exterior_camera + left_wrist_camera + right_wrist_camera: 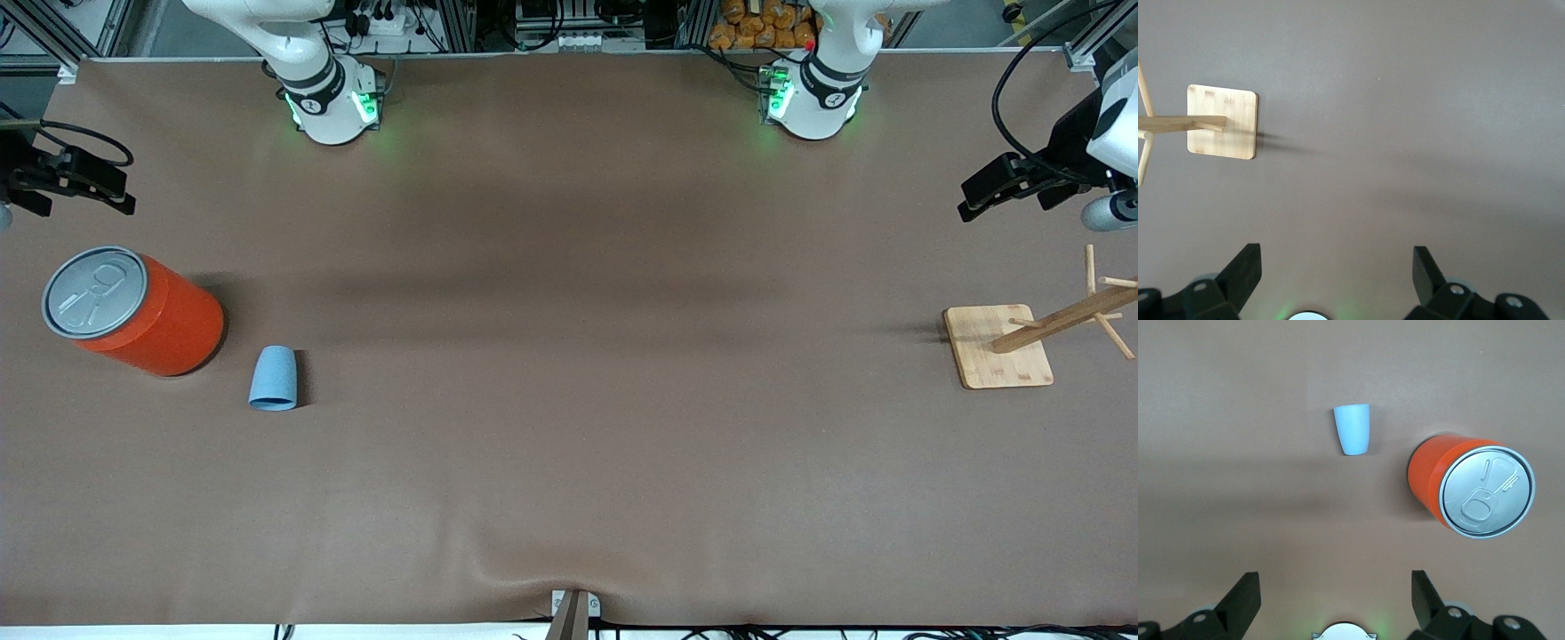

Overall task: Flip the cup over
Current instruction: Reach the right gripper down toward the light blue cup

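Note:
The small light-blue cup (273, 378) seems to lie on its side on the brown table, wide rim end toward the front camera, next to the orange can (142, 316). It also shows in the right wrist view (1352, 429); its inside is hidden. My right gripper (1335, 581) is open and empty, held high over the right arm's end of the table (76, 182), apart from the cup. My left gripper (1337, 257) is open and empty, high over the left arm's end (1000, 187).
The large orange can with a grey pull-tab lid (1471, 490) stands beside the cup. A wooden rack on a square bamboo base (997, 347) stands at the left arm's end, also in the left wrist view (1223, 121). A clamp (573, 609) sits at the table's front edge.

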